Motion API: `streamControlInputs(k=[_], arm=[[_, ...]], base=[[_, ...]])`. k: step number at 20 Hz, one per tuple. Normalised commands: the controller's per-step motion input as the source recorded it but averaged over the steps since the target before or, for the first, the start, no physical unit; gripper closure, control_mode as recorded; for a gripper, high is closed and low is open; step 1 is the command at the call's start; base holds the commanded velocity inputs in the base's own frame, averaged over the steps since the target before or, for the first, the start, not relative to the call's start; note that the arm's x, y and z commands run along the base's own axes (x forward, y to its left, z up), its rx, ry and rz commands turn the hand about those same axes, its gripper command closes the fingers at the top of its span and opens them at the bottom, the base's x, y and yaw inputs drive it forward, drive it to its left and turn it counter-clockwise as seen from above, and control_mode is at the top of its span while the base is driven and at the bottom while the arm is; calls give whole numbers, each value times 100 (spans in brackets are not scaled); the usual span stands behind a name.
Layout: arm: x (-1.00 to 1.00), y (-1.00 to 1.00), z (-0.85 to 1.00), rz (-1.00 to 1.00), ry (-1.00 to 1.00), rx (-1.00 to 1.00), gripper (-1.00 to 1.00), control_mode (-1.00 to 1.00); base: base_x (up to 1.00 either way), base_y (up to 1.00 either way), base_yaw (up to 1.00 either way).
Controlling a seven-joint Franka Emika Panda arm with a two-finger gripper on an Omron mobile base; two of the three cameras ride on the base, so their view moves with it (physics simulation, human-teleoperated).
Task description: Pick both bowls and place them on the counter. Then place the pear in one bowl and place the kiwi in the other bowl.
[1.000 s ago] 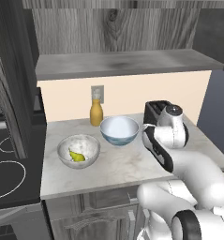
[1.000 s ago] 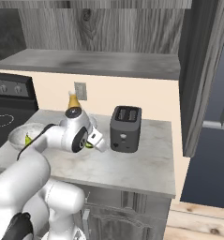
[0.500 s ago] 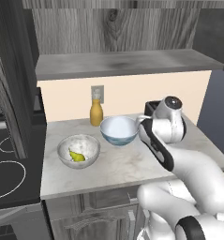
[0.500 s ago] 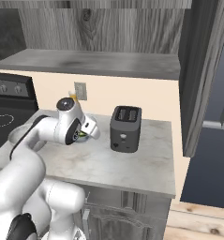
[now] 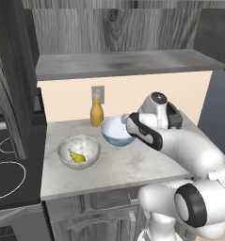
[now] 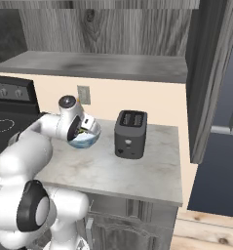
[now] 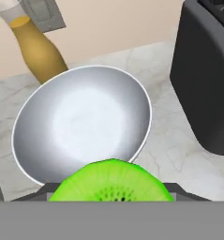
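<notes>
Fingers: I see them clamped on the kiwi (image 7: 111, 183), cut face toward my hand camera.
Kiwi: above the near rim of the blue bowl (image 5: 116, 131).
Pear (image 5: 76, 156): lying in the marbled bowl (image 5: 79, 150), long axis roughly level; neck direction unclear.
Table (image 5: 118, 164): carries both bowls, upright.

— Any lettering on the bottle (image 5: 96, 112) or the toaster (image 6: 130, 134)?
— None legible; the bottle carries no readable label, the toaster no brand.
— The stove (image 6: 9, 91) knobs?
— Too small to make out any marks. No text, number or sign reads anywhere.
</notes>
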Motion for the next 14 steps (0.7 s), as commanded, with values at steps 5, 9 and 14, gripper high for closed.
streamControlInputs(k=[5, 9, 14], arm=[[33, 34, -14, 7, 2, -1, 100, -100], [4, 0, -22, 0, 0, -4, 100, -100], [26, 6, -39, 0, 7, 0, 100, -100]], base=[[0, 0, 0], [0, 0, 0], [0, 0, 0]])
